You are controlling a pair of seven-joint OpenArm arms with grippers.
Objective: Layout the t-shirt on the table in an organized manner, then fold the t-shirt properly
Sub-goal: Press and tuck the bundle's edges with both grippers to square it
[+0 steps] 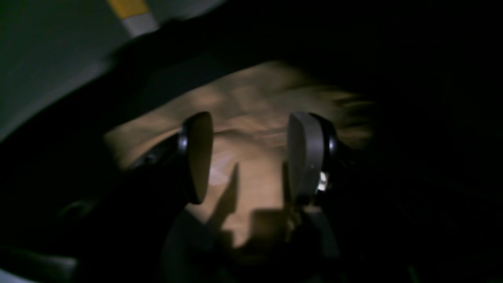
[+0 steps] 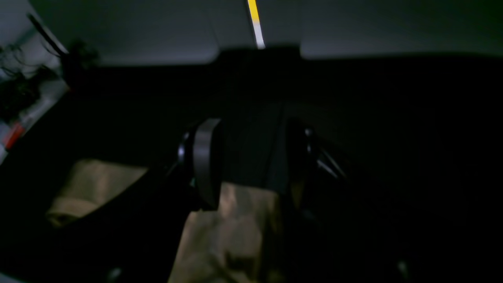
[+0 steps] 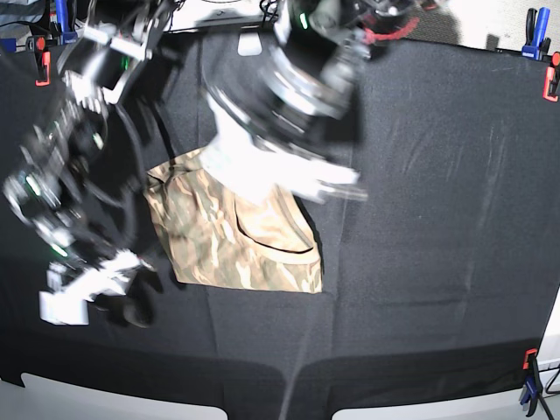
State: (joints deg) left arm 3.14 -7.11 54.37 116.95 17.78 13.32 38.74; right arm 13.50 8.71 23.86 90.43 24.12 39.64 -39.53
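At lower left of the base view my right gripper (image 3: pixel 131 302) hangs wide and empty beside the shirt (image 3: pixel 232 236), folded compact at table (image 3: pixel 437 219) centre, while farther up my left gripper (image 1: pixel 247 157) gapes over it, so I judge the folding nearly finished, needing only a last tidy or retreat.

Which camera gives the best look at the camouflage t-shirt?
The base view: it shows the t-shirt folded on the black table, though an arm covers its top. Both wrist views catch only dim, blurred tan patches of it.
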